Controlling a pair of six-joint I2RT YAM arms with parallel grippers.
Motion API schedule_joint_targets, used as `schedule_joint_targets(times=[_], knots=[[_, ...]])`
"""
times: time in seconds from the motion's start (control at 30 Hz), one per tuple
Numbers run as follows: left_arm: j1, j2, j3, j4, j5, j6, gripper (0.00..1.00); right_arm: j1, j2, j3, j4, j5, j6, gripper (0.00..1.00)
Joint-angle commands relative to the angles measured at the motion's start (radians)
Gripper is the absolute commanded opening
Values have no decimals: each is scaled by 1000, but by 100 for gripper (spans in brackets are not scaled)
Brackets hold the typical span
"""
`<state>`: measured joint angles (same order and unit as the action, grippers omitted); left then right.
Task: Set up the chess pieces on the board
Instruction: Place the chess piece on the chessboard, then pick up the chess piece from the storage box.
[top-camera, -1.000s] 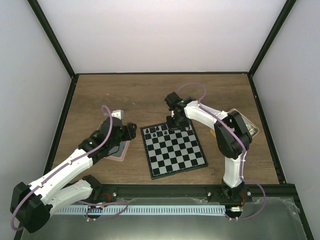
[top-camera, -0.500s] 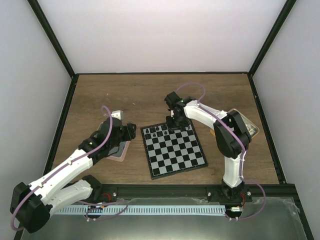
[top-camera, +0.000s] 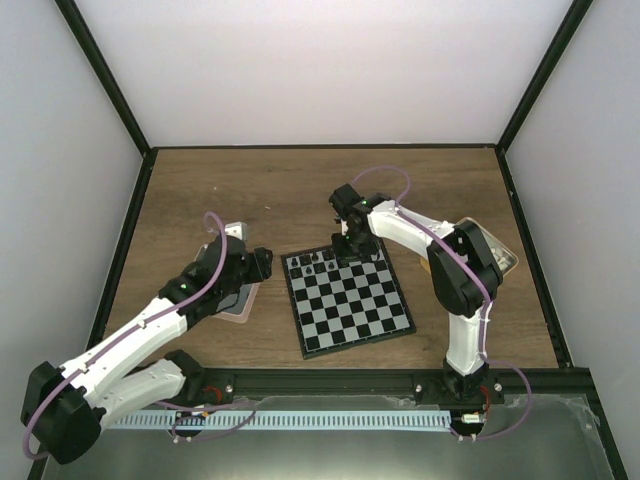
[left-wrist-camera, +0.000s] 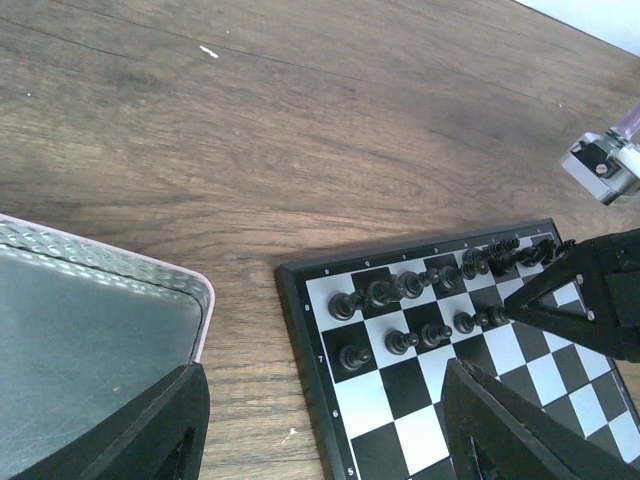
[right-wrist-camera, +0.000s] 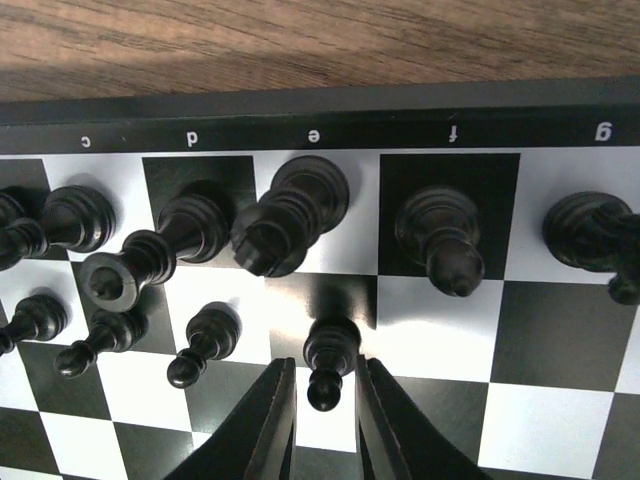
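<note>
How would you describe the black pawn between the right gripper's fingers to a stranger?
Find the board and its far edge, where black pieces stand in two rows. In the second row, the pawn stands in the column marked e. It is that row's last pawn toward f.

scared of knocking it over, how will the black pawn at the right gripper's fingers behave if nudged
Probably tips easily: the small glossy black pawn stands tall on a narrow round base. Once down, it would likely roll into the neighbouring black pawn. Its shiny surface may slip in the right gripper.
</note>
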<state>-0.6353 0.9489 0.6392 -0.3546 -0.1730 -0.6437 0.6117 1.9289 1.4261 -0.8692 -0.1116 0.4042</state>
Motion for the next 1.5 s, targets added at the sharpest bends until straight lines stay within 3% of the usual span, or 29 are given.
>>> schedule_joint_targets(times=[0.0, 0.43, 0.77, 0.97, 1.17, 1.33, 1.47], knots=[[2, -2, 3, -23, -16, 7, 66, -5, -3, 36, 14, -19, 0, 19], [3, 22, -41, -170, -42, -116, 69, -4, -29, -3, 66, -31, 5, 13], [3, 40, -93, -199, 33, -161, 69, -4, -107, -16, 78, 44, 14, 33], [5, 57, -98, -213, 79, -164, 52, -4, -207, -57, 109, 58, 51, 36], [6, 155, -52, -295, 19, -197, 34, -4, -331, -157, 172, 42, 99, 36], [6, 130, -49, -345, 35, -221, 25, -4, -461, -276, 218, 37, 144, 36], [6, 106, -56, -308, 86, -244, 7, -4, -551, -345, 254, 44, 164, 36]])
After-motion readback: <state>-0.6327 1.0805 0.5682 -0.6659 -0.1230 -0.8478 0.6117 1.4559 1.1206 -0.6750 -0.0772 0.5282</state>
